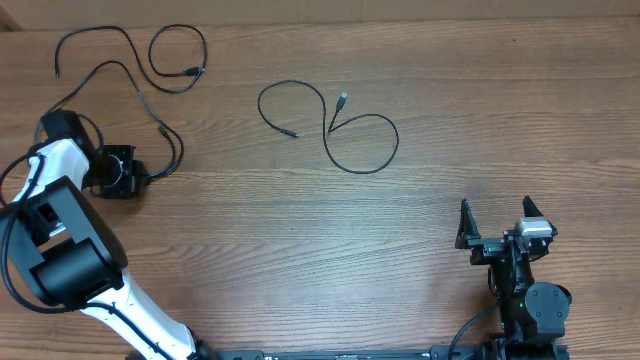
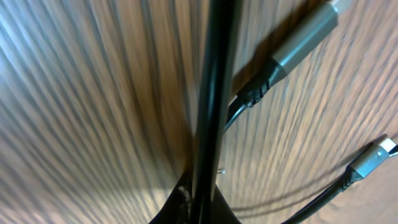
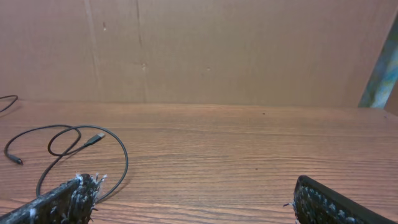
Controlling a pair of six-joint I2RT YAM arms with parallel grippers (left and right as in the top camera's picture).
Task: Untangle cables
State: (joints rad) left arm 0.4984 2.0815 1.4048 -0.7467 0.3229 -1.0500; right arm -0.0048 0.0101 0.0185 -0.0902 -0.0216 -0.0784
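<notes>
Three thin black cables lie on the wooden table. One loops at the table's middle [image 1: 361, 172] and also shows in the right wrist view [image 3: 127, 161]. Another curls at the far left, ending in a plug [image 1: 195, 72]. A third cable [image 1: 178, 150] curves down to my left gripper [image 1: 142, 176], which is shut on it low over the table. In the left wrist view that cable [image 2: 214, 93] runs straight up out of the closed jaws of my left gripper [image 2: 202, 199], past two grey plugs [image 2: 305, 40] [image 2: 373, 158]. My right gripper [image 1: 497, 215] [image 3: 193, 202] stands open and empty near the front right.
The left arm's white body [image 1: 70, 250] fills the front left corner. A brown cardboard wall [image 3: 217, 50] stands behind the table's far edge.
</notes>
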